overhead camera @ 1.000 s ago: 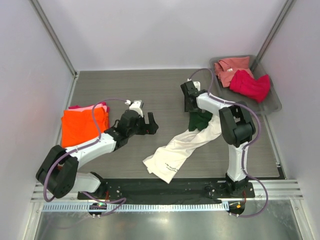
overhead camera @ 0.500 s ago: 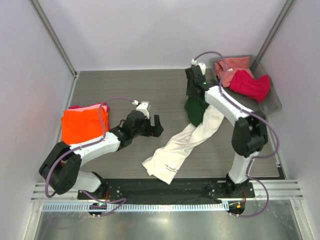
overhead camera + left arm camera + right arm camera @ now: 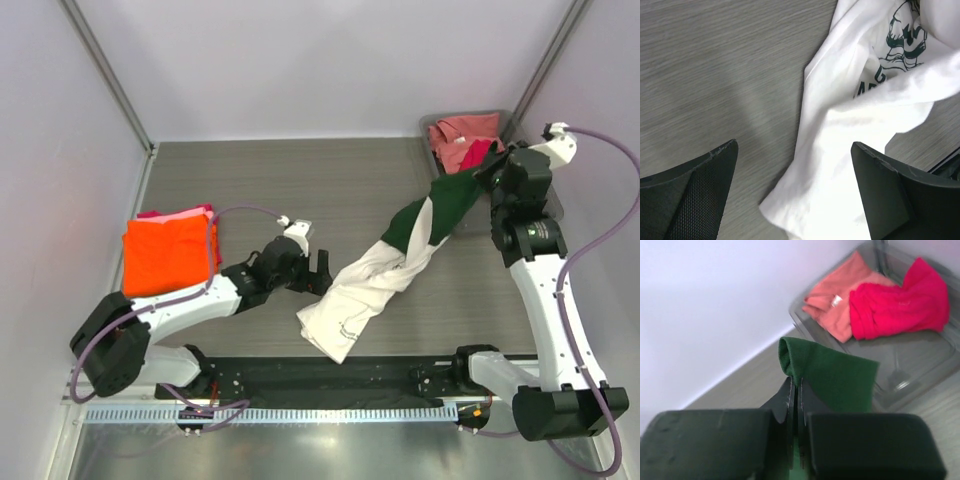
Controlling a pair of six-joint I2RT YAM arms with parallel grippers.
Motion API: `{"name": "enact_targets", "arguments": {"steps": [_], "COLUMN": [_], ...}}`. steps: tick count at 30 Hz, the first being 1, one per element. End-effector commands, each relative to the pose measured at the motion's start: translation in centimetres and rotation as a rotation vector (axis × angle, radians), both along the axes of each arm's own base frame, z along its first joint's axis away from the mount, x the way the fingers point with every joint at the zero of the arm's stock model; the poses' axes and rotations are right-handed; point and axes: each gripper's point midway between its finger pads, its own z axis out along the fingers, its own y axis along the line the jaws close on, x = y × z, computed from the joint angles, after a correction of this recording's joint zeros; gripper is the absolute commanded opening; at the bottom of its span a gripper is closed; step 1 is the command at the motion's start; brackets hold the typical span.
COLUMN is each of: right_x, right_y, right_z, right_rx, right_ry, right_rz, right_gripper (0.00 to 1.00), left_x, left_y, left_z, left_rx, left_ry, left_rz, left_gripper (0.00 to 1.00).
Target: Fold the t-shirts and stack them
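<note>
The cream t-shirt [image 3: 365, 290] with dark green sleeves lies stretched diagonally across the table, its print [image 3: 900, 35] showing in the left wrist view. My right gripper [image 3: 795, 382] is shut on one green sleeve [image 3: 840, 377] and holds it raised near the bin, seen from above as the sleeve [image 3: 445, 205] pulled up by the right gripper [image 3: 487, 180]. My left gripper [image 3: 322, 272] is open just above the table, its jaws straddling the shirt's cream lower edge [image 3: 820, 165] without touching it. A folded orange t-shirt [image 3: 165, 250] lies on a pink one [image 3: 185, 212] at the left.
A grey bin [image 3: 920, 365] at the back right holds a salmon t-shirt [image 3: 840, 305] and a crimson t-shirt [image 3: 900, 305]. White walls enclose the table on three sides. A black strip [image 3: 330, 375] runs along the near edge between the arm bases.
My right gripper closed on the green sleeve and carried it up and to the right, stretching the shirt. My left gripper moved right to the shirt's lower end, staying open.
</note>
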Motion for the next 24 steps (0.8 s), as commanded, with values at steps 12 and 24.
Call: {"name": "enact_targets", "arguments": {"steps": [12,24], "right_x": [-4.1,-4.1], "right_y": [-4.2,-3.8], "right_z": [-4.8,-6.4], "right_rx": [-0.067,-0.060], "right_ry": [0.077,0.104], "right_rz": [-0.228,-0.204], "right_gripper": [0.01,0.01], "left_x": [-6.6,-7.3], "left_y": [1.2,3.3], "left_z": [-1.2,-4.9], "left_rx": [-0.025,0.068], "left_ry": [0.123,0.234], "left_rz": [-0.067,0.060], "left_gripper": [0.88,0.67]}}
